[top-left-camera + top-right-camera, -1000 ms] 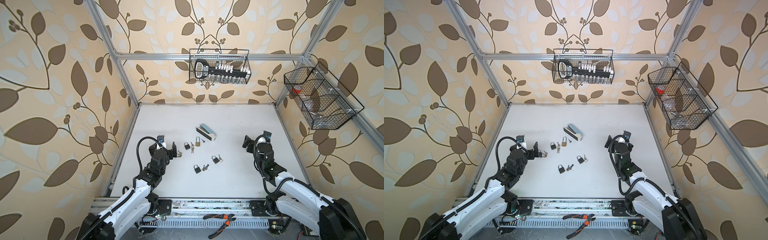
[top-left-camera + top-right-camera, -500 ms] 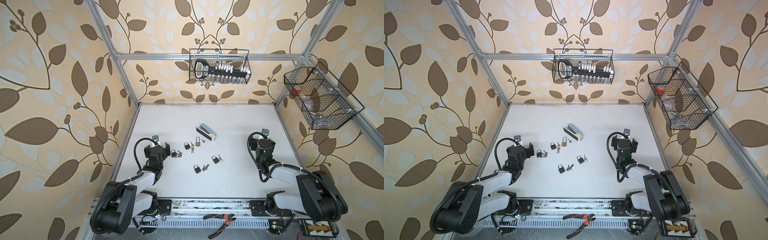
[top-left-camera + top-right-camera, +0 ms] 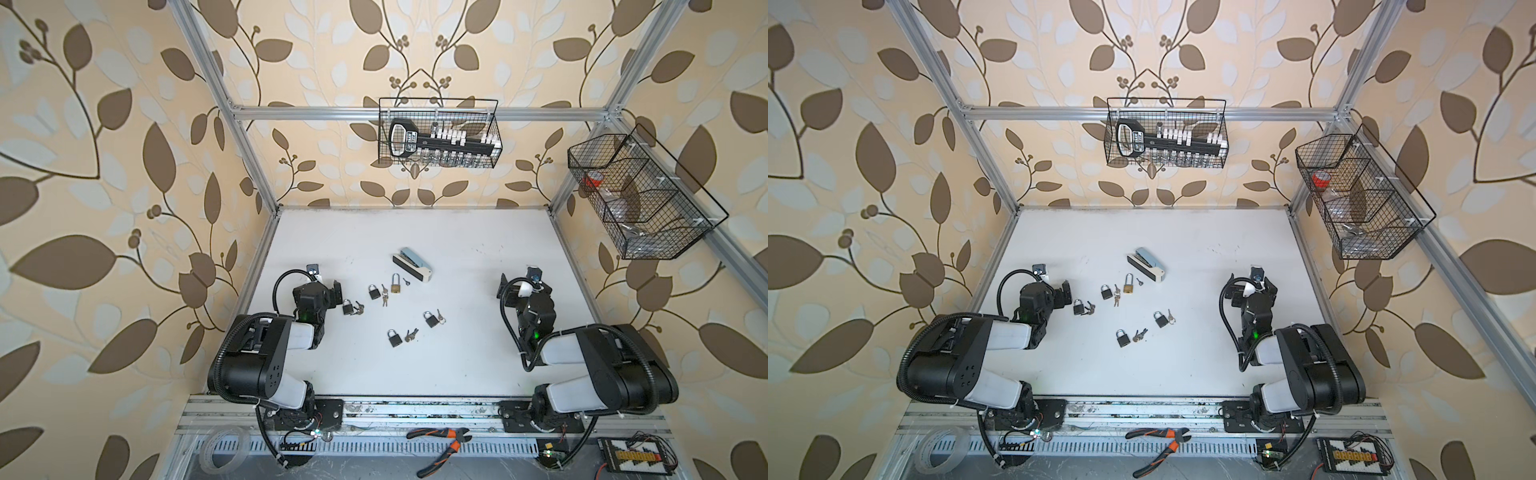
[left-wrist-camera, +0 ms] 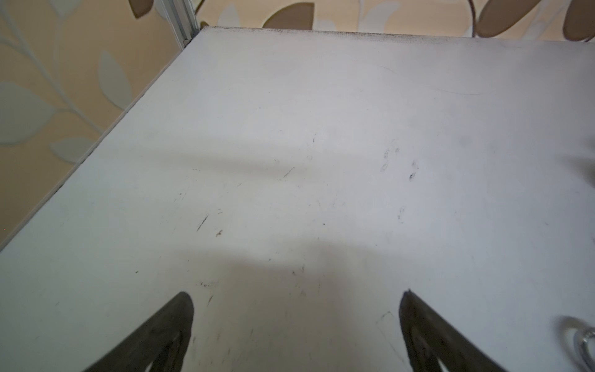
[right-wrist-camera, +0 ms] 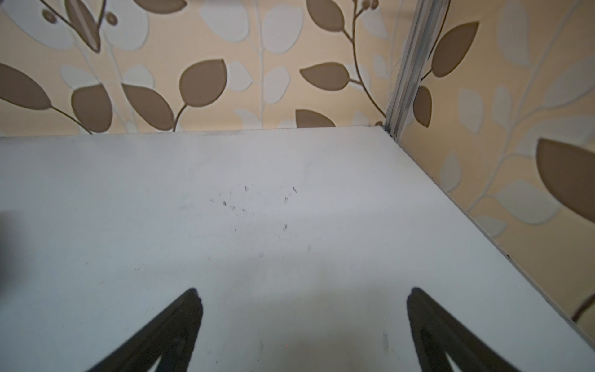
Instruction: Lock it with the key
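Key, black padlock: just beside left end effector, untouched.

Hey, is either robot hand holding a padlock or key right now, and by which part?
Nothing is held. The left hand and right hand are both open over bare table; padlocks and keys lie loose on it.

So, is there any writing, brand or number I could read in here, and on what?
Key-shaped black holder in the back wire basket: white lettering on its label, too blurred to read.
Black padlocks and brass padlock: any markings too small to read.
Small board at the front edge: yellow marks, unreadable.
Nothing legible anywhere else.
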Robot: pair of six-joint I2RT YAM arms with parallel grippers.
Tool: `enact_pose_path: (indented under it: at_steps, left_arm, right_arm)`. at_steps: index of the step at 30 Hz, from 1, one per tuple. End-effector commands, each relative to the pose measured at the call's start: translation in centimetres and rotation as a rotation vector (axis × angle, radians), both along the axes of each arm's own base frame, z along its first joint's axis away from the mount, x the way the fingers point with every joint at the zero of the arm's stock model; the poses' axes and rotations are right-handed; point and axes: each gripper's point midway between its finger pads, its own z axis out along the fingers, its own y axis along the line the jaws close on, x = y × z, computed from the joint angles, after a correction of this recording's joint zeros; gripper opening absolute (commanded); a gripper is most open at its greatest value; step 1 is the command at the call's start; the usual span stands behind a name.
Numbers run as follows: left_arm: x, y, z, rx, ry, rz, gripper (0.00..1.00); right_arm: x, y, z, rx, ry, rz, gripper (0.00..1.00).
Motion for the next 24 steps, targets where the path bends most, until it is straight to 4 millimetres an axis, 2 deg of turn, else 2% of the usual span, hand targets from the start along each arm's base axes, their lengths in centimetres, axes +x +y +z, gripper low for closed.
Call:
enact_pose_path:
  at_steps: [1, 5, 24]
  left_arm:
    - [1.49, -0.28, 1.1, -0.009, -0.018, -0.021, 0.99]
    - [1.53, -0.28, 1.03, -0.016, -0.011, -0.025, 0.99]
    - [1.51, -0.25, 1.16, -0.023, -0.016, -0.029, 0.99]
  right_arm:
    - [1.06, 0.84, 0.79, 0.031, -0.018, 0.068, 1.0]
    - [1.82, 0.54, 0.4, 0.069, 0.006, 0.115, 1.0]
    - [1.79, 0.51, 0.38, 0.07, 0.008, 0.116, 1.0]
